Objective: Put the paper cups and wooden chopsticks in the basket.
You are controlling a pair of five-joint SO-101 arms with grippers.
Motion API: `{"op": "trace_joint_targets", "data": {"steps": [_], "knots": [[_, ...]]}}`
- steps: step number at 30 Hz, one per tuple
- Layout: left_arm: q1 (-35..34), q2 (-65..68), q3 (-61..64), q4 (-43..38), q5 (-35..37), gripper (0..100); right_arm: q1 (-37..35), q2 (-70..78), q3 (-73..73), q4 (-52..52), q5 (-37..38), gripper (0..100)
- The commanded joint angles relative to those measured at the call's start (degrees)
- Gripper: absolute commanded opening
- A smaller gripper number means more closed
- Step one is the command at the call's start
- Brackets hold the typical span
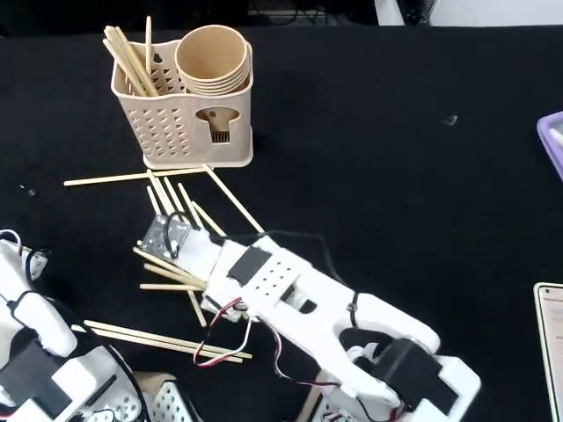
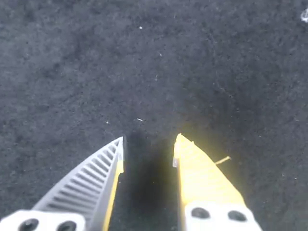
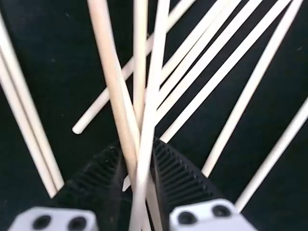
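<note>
A beige slotted basket [image 1: 185, 123] stands at the back left and holds a stack of paper cups [image 1: 211, 57] and several wooden chopsticks [image 1: 132, 61]. More chopsticks lie scattered in front of it on the black cloth: one lone stick [image 1: 132, 177], a crossed pile [image 1: 171, 268] and a pair [image 1: 163, 341] nearer the front. My right gripper [image 1: 167, 236] is down on the pile, and in the right wrist view the right gripper [image 3: 137, 144] is shut on a few chopsticks [image 3: 115, 96]. My left gripper [image 2: 149, 142] hangs open over bare cloth at the front left.
The left arm's body [image 1: 35, 352] fills the front left corner. A purple container edge [image 1: 552, 141] and a white object [image 1: 550, 334] sit at the right border. Red and black cables [image 1: 220, 338] trail under the right arm.
</note>
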Motion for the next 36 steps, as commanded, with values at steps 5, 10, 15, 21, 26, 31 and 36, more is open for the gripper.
{"op": "trace_joint_targets", "data": {"steps": [5, 10, 15, 21, 26, 31, 36], "knots": [[1.01, -0.79, -2.86, -0.09, 0.0, 18, 1.05, 4.26, -0.75, -2.81, 0.18, 19.4], [1.01, -0.79, -2.86, -0.09, 0.0, 18, 1.14, 7.96, -1.98, -4.22, 0.44, 19.2], [1.01, -0.79, -2.86, -0.09, 0.0, 18, 1.14, 9.98, -2.33, -5.19, 0.53, 9.6], [1.01, -0.79, -2.86, -0.18, 0.0, 18, 1.41, 2.86, -1.98, -4.31, 0.53, 1.1], [1.01, -0.79, -2.42, -0.53, 0.0, 18, 1.32, -4.35, -2.24, 0.26, 0.53, 1.1], [1.01, -0.79, -2.42, -0.53, 0.0, 18, 1.41, -7.34, -2.42, 1.32, 0.53, 1.1], [1.01, -0.79, -2.33, -0.53, 0.0, 18, 1.49, -12.26, -4.62, 1.32, 0.53, 1.1]]}}
